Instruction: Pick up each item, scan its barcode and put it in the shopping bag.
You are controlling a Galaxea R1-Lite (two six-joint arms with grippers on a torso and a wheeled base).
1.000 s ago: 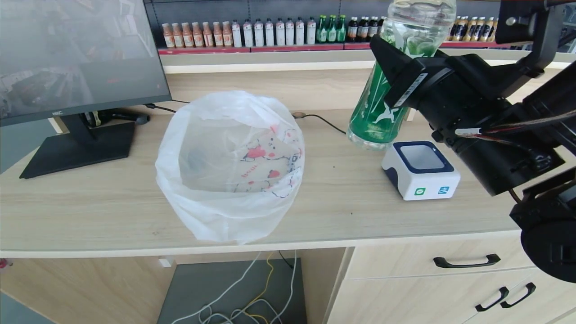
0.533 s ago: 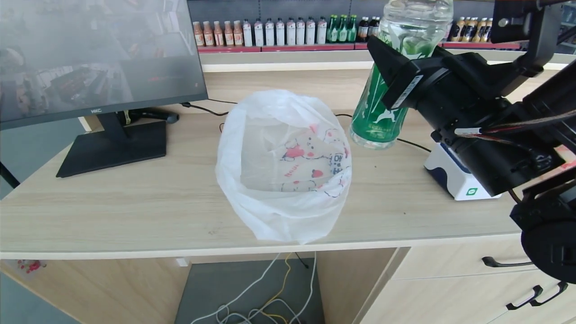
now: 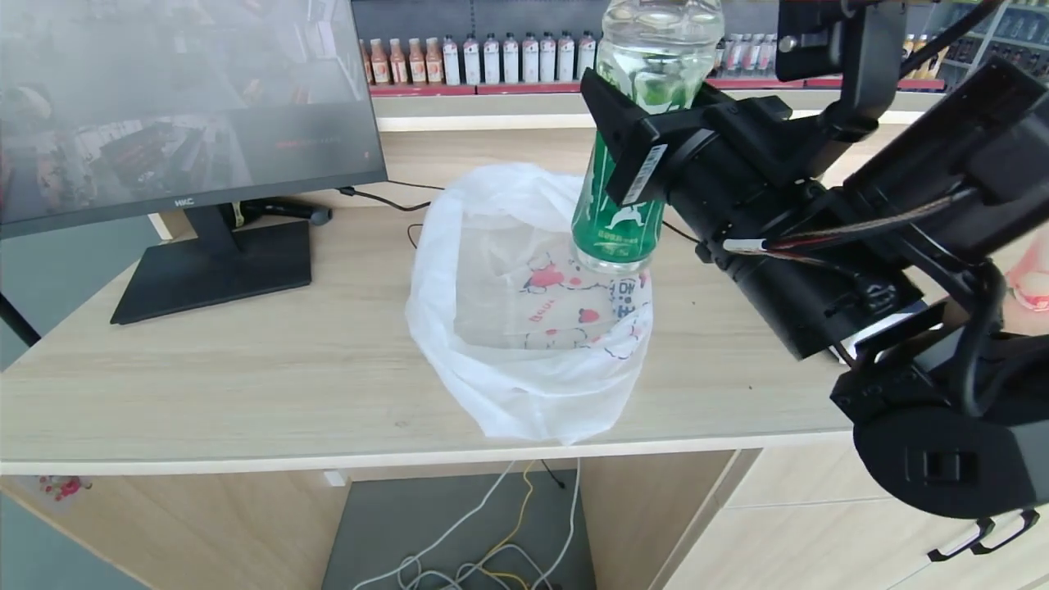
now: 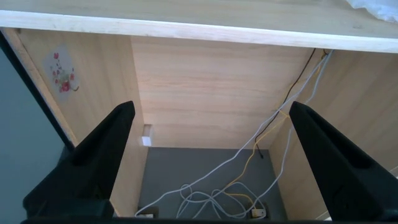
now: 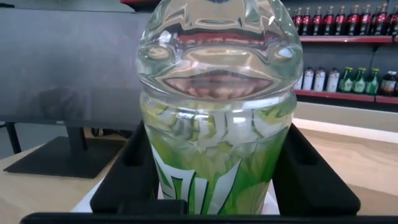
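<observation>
My right gripper is shut on a clear bottle with a green label and holds it upright above the right rim of the white plastic shopping bag. The bag stands open on the wooden counter, and it is printed with bears and hearts. In the right wrist view the bottle sits between the black fingers. My left gripper hangs open below the counter edge with nothing between its fingers.
A monitor on a black stand occupies the counter's left rear, with a black handheld device behind it. A sliver of the white scanner peeks out behind my right arm. Cables trail under the counter.
The head camera swung left at first, shifting the whole picture right. After that my right gripper carried the bottle left, from beside the scanner to over the bag's right rim.
</observation>
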